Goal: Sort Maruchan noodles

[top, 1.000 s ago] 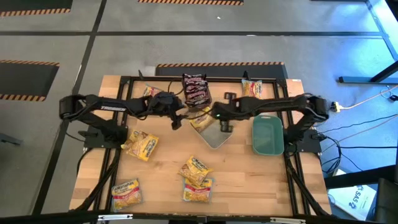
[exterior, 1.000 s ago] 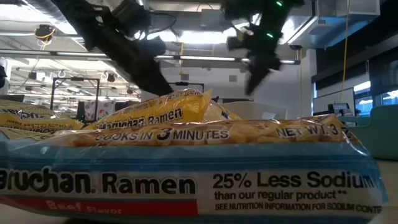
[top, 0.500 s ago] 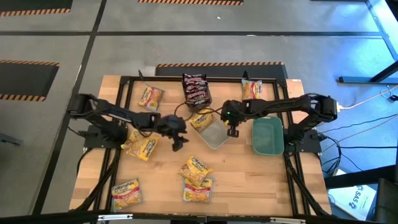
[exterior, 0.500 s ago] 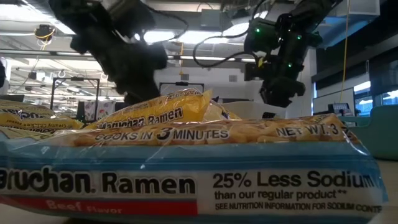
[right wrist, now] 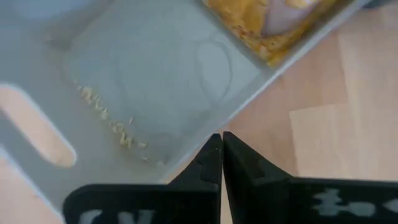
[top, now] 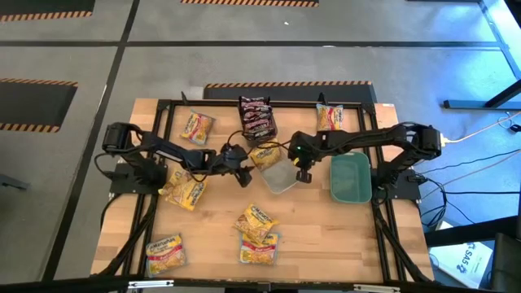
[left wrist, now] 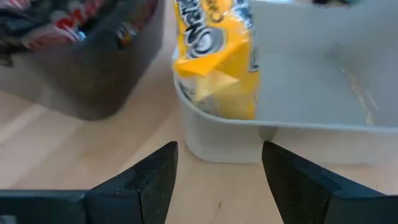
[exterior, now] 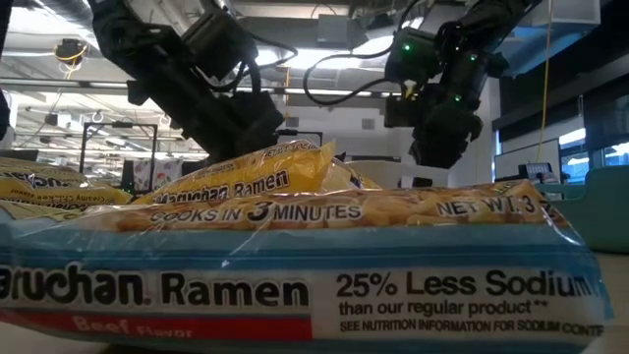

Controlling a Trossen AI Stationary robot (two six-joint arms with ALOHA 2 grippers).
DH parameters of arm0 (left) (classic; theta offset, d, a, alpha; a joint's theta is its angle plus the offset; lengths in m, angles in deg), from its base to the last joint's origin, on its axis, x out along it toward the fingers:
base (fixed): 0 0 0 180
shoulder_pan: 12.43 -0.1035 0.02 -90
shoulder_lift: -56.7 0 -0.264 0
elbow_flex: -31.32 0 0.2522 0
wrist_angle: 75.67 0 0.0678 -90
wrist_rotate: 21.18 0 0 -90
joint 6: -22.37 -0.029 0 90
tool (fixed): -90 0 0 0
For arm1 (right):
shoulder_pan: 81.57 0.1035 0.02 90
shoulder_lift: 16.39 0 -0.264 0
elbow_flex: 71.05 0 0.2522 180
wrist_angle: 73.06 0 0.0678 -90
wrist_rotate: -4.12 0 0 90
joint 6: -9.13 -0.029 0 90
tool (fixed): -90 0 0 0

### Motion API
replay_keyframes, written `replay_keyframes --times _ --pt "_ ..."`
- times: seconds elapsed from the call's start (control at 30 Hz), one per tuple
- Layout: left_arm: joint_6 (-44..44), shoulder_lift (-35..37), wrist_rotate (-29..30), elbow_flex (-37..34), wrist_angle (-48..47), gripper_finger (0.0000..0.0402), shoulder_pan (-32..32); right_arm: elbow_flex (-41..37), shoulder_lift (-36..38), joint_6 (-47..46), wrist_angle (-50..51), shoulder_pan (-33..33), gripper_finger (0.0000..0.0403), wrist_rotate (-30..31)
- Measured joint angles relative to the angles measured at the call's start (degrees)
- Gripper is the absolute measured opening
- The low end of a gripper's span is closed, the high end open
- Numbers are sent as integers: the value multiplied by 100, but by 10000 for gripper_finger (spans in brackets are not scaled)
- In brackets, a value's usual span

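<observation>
1. Lying nearest the counter's [top: 342, 236] front edge: two Maruchan noodles packets [top: 259, 234], stacked, another yellow packet [top: 165, 252] at the left corner.
2. Bare wood lies between them and the clear bin [top: 279, 176].
3. Left hand [top: 243, 176], fingers apart, empty, faces that bin's corner; a yellow packet [left wrist: 217, 56] rests inside.
4. Right hand [top: 304, 173], pinched closed, empty, hovers beside the bin, the teal bin [top: 350, 177] alongside.
5. Dark packets [top: 256, 116] fill the far bin.

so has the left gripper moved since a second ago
Yes. In the high view the left gripper came toward the table's front, away from the dark bin, beside the clear bin.
</observation>
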Motion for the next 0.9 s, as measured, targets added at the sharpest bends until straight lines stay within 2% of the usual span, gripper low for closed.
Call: replay_keyframes --times 0.23,0.47,0.63,0.9 --pt "-22 6 233 0 -59 229 -223 -2 -101 -12 -403 403 0 -53" --pt "-41 172 109 0 -291 229 -405 -2 -146 23 -702 592 0 165" --pt "-187 620 70 4 -934 229 -230 34 -79 24 -834 586 0 413" --pt "-623 1076 -23 -2 -1225 229 395 315 26 -237 -608 775 0 535"
